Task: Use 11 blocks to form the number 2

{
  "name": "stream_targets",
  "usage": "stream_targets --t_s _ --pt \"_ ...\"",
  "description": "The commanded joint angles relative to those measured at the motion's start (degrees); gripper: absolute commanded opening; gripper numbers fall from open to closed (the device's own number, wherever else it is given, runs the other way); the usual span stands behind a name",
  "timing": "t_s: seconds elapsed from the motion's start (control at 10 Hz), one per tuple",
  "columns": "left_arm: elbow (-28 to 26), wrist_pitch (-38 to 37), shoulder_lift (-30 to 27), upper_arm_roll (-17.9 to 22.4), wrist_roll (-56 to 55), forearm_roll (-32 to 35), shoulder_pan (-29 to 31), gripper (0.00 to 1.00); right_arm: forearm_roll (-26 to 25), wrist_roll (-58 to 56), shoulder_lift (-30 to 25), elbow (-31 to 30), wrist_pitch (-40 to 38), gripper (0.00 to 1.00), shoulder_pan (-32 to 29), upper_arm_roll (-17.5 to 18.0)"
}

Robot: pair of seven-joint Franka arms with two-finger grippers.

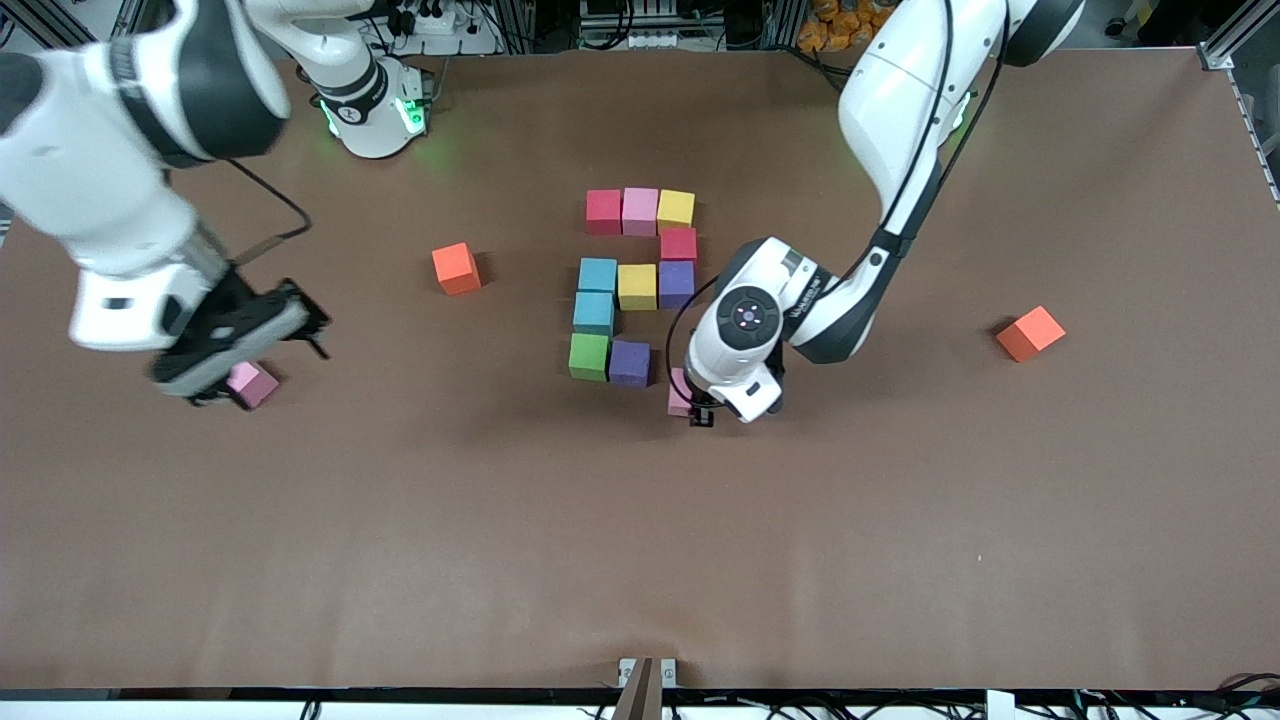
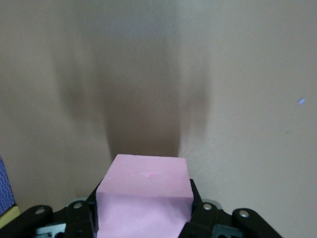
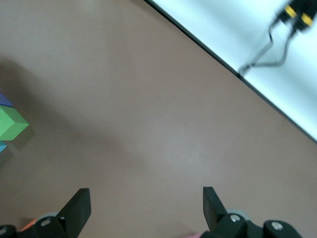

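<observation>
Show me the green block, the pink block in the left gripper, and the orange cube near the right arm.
green block (image 1: pixel 589 357), front view, top face.
pink block (image 2: pixel 146 196), left wrist view, top face.
orange cube (image 1: pixel 456 268), front view, top face.

Two red blocks (image 1: pixel 603 211), three pink ones (image 1: pixel 640 211), two yellow (image 1: pixel 675 209), two light blue (image 1: pixel 597 274), two purple (image 1: pixel 676 284), one green (image 1: pixel 589 356), and two orange cubes (image 1: pixel 456 268). That makes fourteen cubes in all. Two arms work here, each with one gripper.

Matt foam-like blocks (image 1: pixel 637 287) on a smooth matt brown table (image 1: pixel 640 540).
</observation>
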Motion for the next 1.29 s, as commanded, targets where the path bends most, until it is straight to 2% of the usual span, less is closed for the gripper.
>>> stream_targets --t_s 0.0,0.1,0.5,0.7,1.0,1.19 --pt "2.47 -1.18 1.91 0.76 -2.09 -0.99 -2.56 0.0 0.83 10.95 -2.82 3.39 -10.83 1.0 -2.78 0.44" --pt "2.38 -1.18 2.0 0.76 -2.19 -0.98 -3.26 0.0 0.39 11.69 -2.47 6.47 -16.12 1.0 -4.36 0.35" --pt "1.85 -1.18 2.0 0.76 -2.28 -1.16 -3.54 0.0 1.18 11.96 -3.16 7.29 -19.24 1.0 -11.83 0.35" --pt "1.5 -1.18 2.0 0.76 -3.84 -1.16 -3.27 0.0 1.18 12.75 -3.78 8.86 -19.42 1.0 -13.42 -0.87" --pt "0.45 -1.53 1.74 0.76 -5.87 -1.16 -3.53 0.0 1.71 13.97 -3.96 9.31 -23.72 1.0 -15.0 -1.23" --pt "0.01 -1.7 1.56 0.76 -6.93 -1.07 -3.71 0.0 4.25 15.03 -3.96 11.4 -25.65 1.0 -15.89 -1.23"
